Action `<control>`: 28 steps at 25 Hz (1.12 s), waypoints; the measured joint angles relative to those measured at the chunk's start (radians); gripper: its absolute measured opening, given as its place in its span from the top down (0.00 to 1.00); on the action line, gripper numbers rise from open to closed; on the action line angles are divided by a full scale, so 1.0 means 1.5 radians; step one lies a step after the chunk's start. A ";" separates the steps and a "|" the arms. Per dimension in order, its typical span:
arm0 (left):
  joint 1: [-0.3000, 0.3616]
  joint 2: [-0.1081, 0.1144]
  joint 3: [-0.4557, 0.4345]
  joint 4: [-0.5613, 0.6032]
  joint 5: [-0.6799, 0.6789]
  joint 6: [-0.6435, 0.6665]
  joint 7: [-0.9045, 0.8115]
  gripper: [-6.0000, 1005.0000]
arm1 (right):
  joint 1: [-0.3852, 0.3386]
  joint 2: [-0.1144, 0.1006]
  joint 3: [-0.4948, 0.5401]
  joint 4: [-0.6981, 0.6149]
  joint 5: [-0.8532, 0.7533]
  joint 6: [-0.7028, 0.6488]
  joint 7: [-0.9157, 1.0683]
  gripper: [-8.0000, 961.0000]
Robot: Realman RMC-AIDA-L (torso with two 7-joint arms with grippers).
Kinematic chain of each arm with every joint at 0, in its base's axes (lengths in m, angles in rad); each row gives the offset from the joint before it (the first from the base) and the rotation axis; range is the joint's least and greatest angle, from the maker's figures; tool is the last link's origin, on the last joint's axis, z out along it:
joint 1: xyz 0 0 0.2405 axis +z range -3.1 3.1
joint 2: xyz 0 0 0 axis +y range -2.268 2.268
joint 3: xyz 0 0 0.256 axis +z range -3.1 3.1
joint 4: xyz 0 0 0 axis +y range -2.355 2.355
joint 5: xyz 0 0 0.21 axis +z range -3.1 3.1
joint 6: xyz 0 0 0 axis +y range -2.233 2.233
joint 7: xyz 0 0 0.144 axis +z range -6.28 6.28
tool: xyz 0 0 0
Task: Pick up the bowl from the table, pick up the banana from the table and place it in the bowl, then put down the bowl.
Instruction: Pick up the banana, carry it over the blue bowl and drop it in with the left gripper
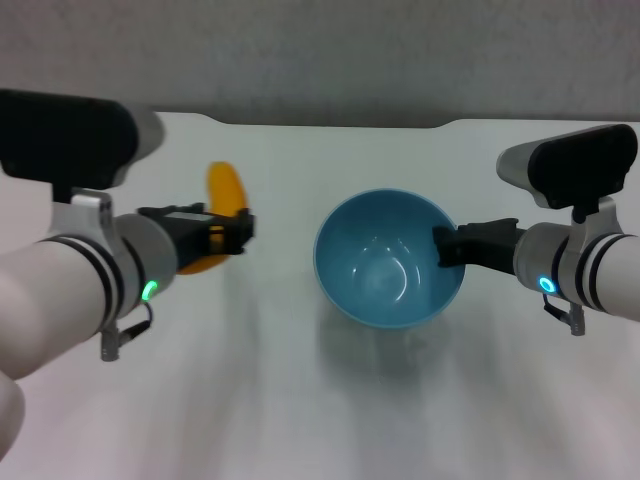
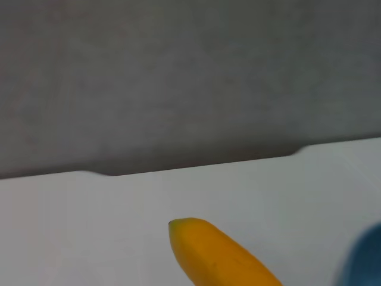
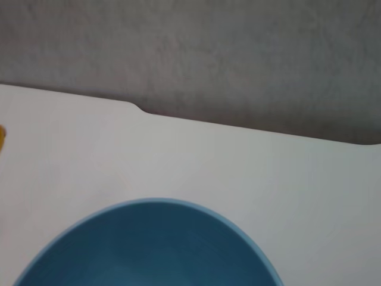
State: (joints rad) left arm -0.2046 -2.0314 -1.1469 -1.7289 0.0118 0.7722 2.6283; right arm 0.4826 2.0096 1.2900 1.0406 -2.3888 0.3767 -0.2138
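Gripping bowl (image 1: pixel 388 262) rim, right gripper (image 1: pixel 447 246); left gripper (image 1: pixel 238 232) clamped on banana (image 1: pixel 224 190).

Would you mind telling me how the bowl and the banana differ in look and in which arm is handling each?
The bowl is round, light blue and open; the banana is long, curved and yellow-orange. The right tool is at the bowl's rim, while the left tool is over the banana. Both have smooth, plain surfaces.
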 joint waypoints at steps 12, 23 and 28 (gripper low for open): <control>-0.015 -0.001 0.031 -0.032 -0.122 -0.072 0.110 0.51 | 0.036 0.001 -0.018 -0.007 0.048 0.000 -0.001 0.96; -0.045 -0.003 0.045 0.059 -0.150 -0.152 0.103 0.51 | 0.063 0.001 -0.066 -0.002 0.074 -0.001 -0.002 0.96; -0.054 -0.004 0.046 0.084 -0.152 -0.171 0.103 0.51 | 0.065 0.000 -0.076 0.002 0.080 -0.001 -0.003 0.96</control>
State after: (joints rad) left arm -0.2849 -2.0367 -1.0779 -1.6034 -0.2163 0.5158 2.7824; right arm 0.5794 2.0103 1.1753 1.0439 -2.2691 0.3757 -0.2177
